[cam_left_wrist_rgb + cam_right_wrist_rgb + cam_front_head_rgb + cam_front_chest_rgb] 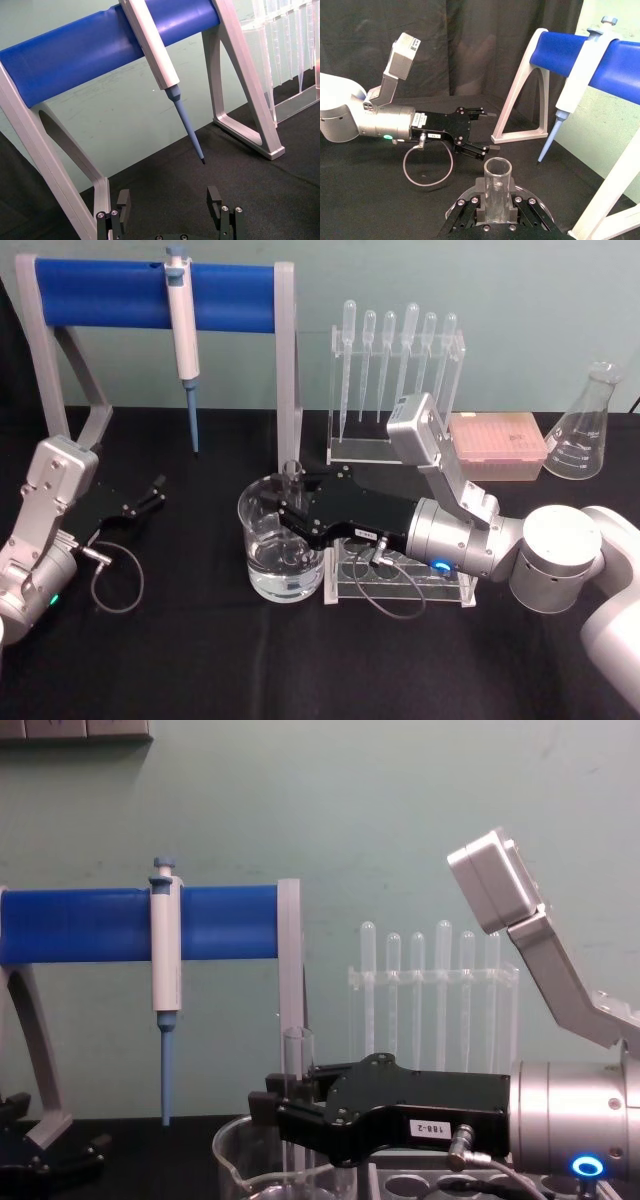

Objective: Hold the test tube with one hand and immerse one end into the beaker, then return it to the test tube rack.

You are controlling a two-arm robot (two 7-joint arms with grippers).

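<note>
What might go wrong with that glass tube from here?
The right gripper pinches the test tube upright inside the beaker; a sideways move might knock glass on glass. The smooth tube could slip from the grip. The rack lies under the arm, so the way back is tight. The left gripper rests open aside.

Colours on the black bench
Blue-barred stand; white-and-blue pipettor; clear test tube, beaker; black right gripper, silver wrist.

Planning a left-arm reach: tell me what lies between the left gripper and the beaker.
In the head view that stretch is bare: nothing but black cloth from the left gripper across to the beaker.
</note>
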